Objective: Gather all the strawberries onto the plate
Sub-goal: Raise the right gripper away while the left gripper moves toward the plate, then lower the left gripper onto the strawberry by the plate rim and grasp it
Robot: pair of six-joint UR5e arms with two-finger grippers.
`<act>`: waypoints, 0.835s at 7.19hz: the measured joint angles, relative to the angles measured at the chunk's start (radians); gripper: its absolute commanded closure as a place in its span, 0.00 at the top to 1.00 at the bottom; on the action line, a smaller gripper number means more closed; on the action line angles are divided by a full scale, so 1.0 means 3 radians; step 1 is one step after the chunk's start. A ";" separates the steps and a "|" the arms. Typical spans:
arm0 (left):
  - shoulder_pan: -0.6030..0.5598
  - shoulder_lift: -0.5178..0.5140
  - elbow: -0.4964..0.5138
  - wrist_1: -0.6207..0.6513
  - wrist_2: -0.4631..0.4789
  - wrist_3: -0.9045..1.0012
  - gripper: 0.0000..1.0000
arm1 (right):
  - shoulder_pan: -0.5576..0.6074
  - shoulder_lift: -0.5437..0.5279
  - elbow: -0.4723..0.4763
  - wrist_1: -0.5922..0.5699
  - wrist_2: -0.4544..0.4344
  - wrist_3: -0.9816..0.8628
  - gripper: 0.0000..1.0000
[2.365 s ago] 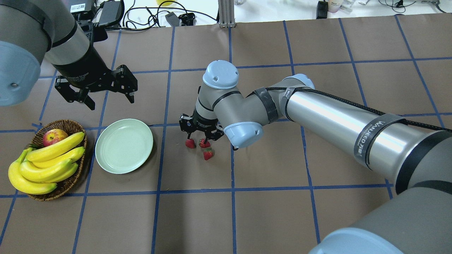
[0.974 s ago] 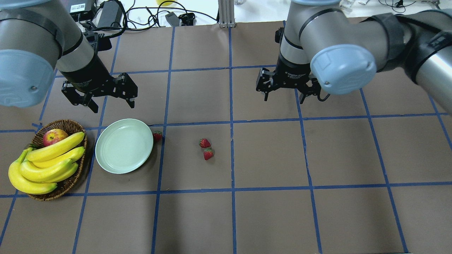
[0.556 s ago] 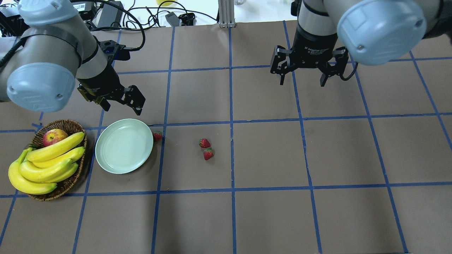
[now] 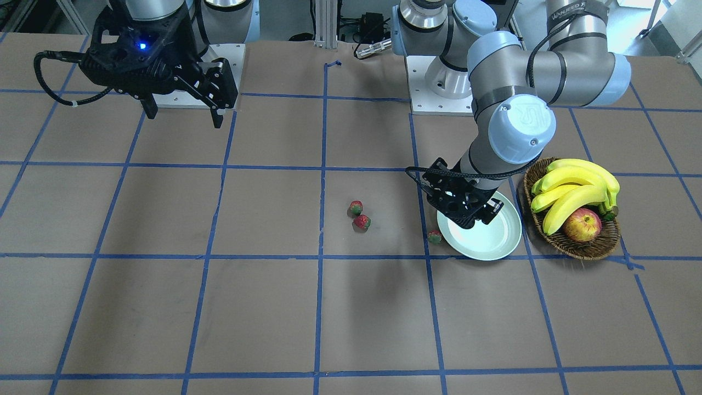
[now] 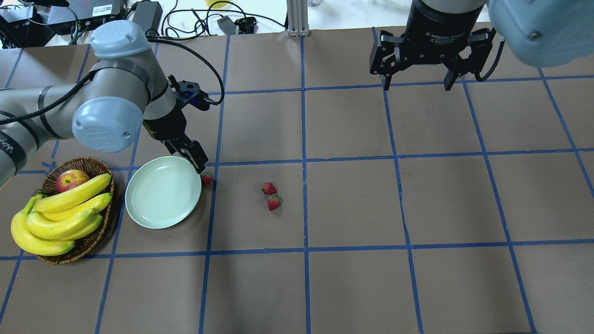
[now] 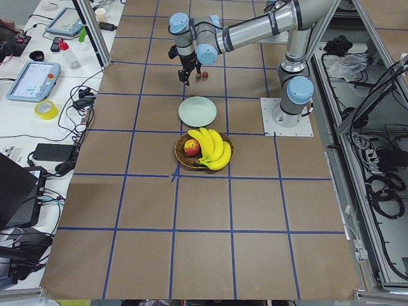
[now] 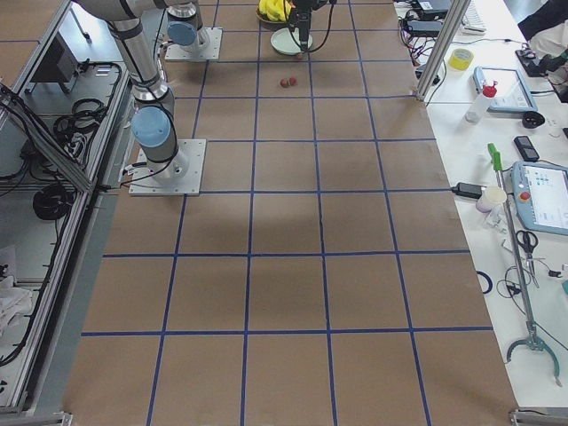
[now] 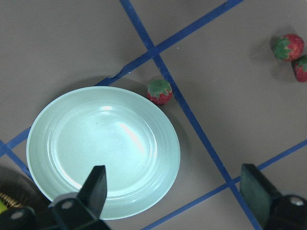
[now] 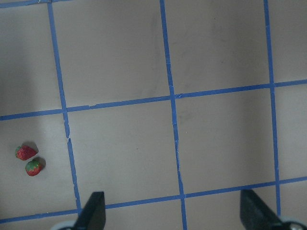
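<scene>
The pale mint plate [image 5: 163, 192] lies empty left of centre. One strawberry [image 5: 207, 178] lies on the table, close beside the plate's right rim. Two more strawberries [image 5: 268, 188] [image 5: 274, 202] lie together further right. My left gripper [image 5: 192, 157] is open and empty, above the plate's far right rim and close to the near strawberry. In the left wrist view the plate [image 8: 103, 148] and that strawberry [image 8: 159, 91] lie below the open fingers [image 8: 93, 189]. My right gripper [image 5: 416, 86] is open and empty, high at the far right.
A brown wicker basket [image 5: 88, 162] with bananas [image 5: 65, 213] and an apple [image 5: 71, 179] stands left of the plate. Blue tape lines grid the brown table. Cables and boxes lie beyond the far edge.
My right arm has left the strawberries and pulled back to the far right. One strawberry now lies by the plate's rim. My left gripper has come down toward it.
</scene>
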 measured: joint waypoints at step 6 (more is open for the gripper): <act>-0.0332 -0.0496 0.0010 0.0489 0.0385 0.0934 1.00 | -0.0254 -0.0091 0.0208 -0.0187 0.0067 -0.0226 1.00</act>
